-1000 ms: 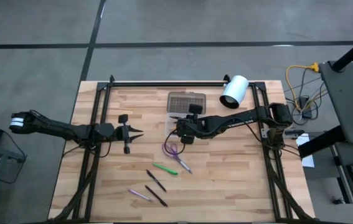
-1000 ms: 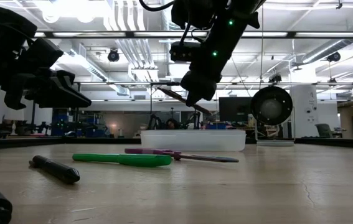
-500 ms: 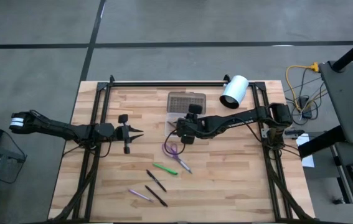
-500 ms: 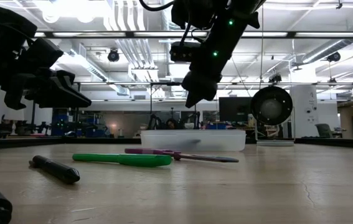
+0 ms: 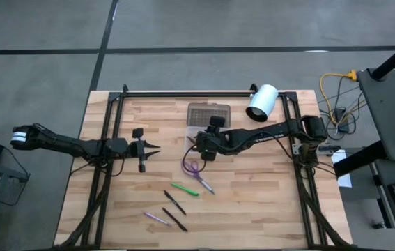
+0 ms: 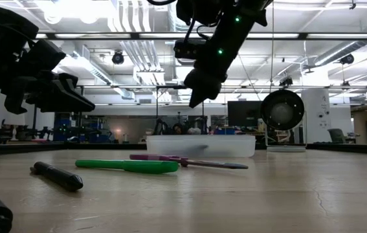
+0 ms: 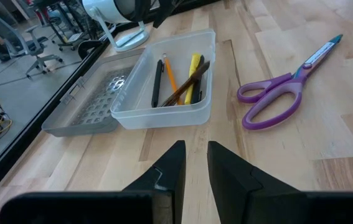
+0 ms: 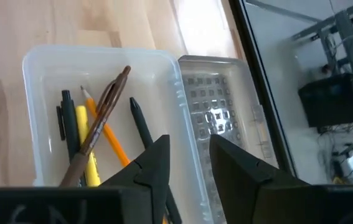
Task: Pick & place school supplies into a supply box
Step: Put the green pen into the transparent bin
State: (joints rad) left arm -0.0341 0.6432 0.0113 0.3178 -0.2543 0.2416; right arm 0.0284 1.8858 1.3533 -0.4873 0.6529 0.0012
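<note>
Supply box [image 7: 164,99]: clear plastic tray, lid open; the landmark for all entries below. Lid [image 8: 223,118]: grey, dotted, lying flat, hinged to the box on the side toward the table's far edge. Contents of box: brown pen [image 8: 101,118] lying slantwise over the others, yellow pen [image 7: 193,78], orange pencil [image 7: 172,79], two black pens [image 8: 142,127]. Right gripper [image 5: 198,148]: hovering above the box's near edge, clear of the tray in the low view; fingers [image 8: 238,168] a narrow gap apart and holding nothing. Purple-handled scissors [image 7: 288,84]: flat on the table just in front of the box, closed, handles toward the box, blades pointing away. Green marker [image 5: 184,189]: on the table further forward of the box, beyond the scissors. Two more black pens [image 5: 174,202]: forward again of the marker, lying apart from one another. Small purple pencil [image 5: 157,219]: furthest from the box, beside the farther black pen. Left gripper [image 5: 150,147]: well to the left of the box, raised off the table, pointing toward the box; fingers [image 7: 170,168] slightly parted with nothing between them. White cylinder [image 5: 261,103]: standing on its base, behind and to the right of the box, near the table's far rail.
</note>
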